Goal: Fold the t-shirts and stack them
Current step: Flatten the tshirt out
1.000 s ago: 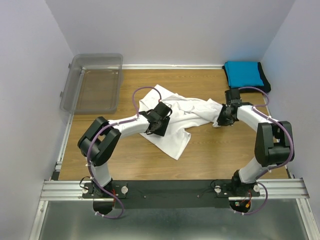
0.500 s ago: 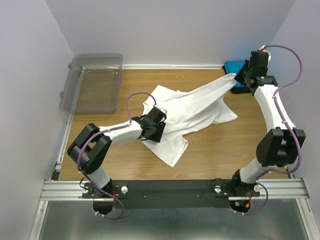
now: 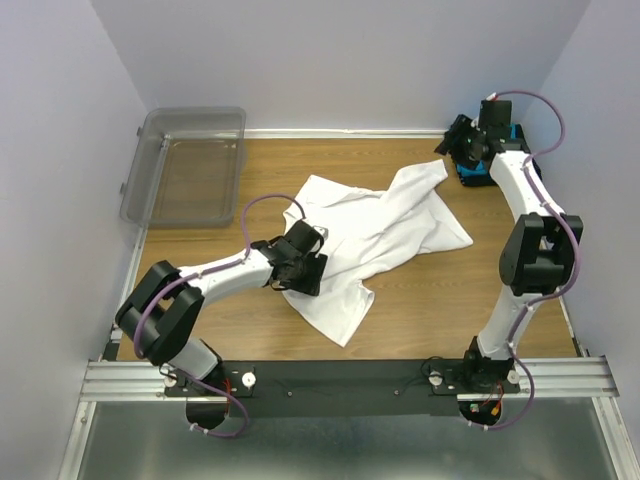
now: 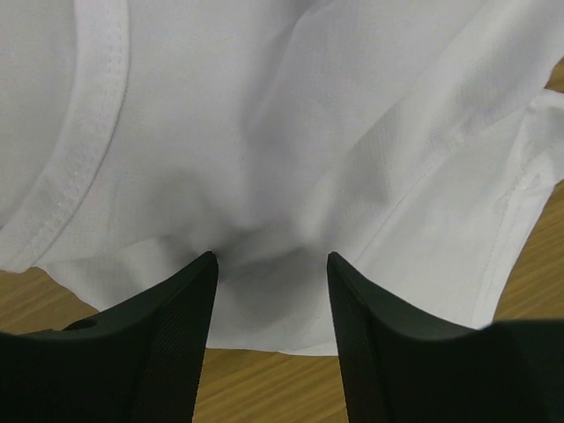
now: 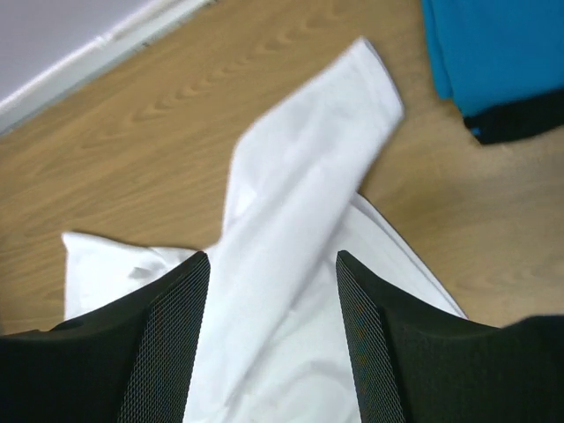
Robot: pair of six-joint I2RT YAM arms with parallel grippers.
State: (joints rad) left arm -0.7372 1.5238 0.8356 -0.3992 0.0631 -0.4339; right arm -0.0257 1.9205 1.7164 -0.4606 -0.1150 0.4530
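Spreading step: white shirt [image 3: 375, 235] lies rumpled mid-frame, not yet flat. Right gripper [image 5: 273, 264], upper right, fingers apart, holds nothing. Left gripper [image 4: 271, 264], fingers apart, sits on cloth near the collar. Next likely needs a fresh hem pinch to pull it smooth.

A wooden table top [image 3: 440, 300] with a warm brown grain sits boxed in by plain pale lilac walls: far [image 3: 340, 60], left [image 3: 50, 200] and right [image 3: 610, 120]. A white strip [image 3: 340, 133] runs along the far edge. A clear plastic bin [image 3: 196, 112] stands at the far left corner. An aluminium rail [image 3: 120, 380] crosses the near edge, with grey sheet metal [image 3: 340, 450] nearer still. The light is even and soft.
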